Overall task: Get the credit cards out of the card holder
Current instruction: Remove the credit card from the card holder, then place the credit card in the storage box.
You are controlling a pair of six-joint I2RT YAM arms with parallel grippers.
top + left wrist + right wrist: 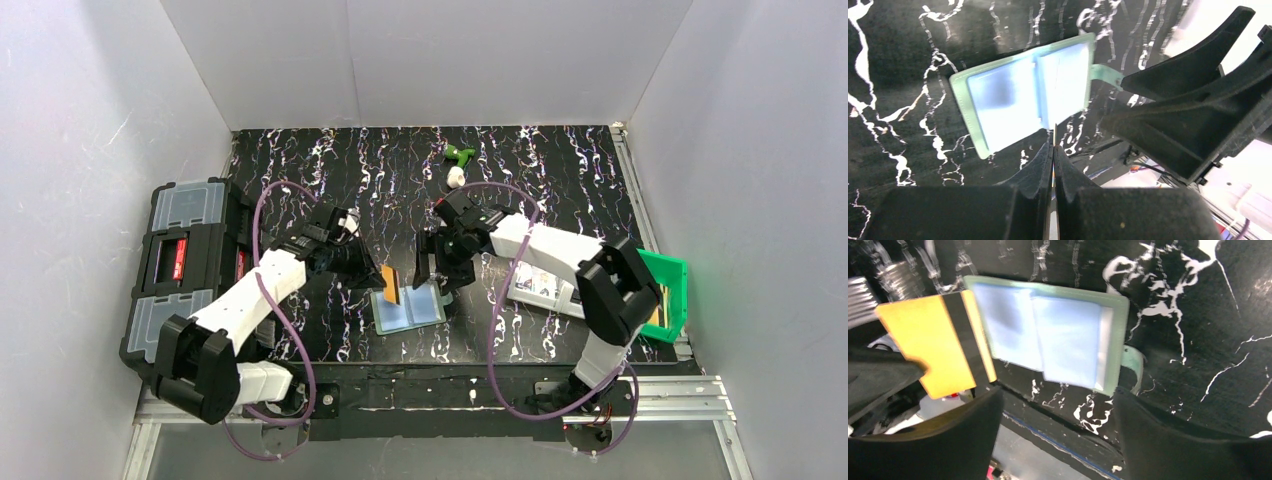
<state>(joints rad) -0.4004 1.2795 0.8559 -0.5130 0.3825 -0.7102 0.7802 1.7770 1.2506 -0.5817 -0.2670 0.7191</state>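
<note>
Because the credit card [933, 350] is thin, stiff and slick, an edge-on pinch suits it, and the left fingers [1053, 155] are pressed together on its edge. The soft, light card holder [1058, 340] lies open on the tabletop [560, 170], just beyond those fingertips and beneath the spread right fingers [433, 275].

Toolbox [185, 265] left of left hand [374, 276]; bin [668, 290], tray [540, 288] right of right hand [432, 272]; toy [460, 154], ball [455, 177] beyond it.
</note>
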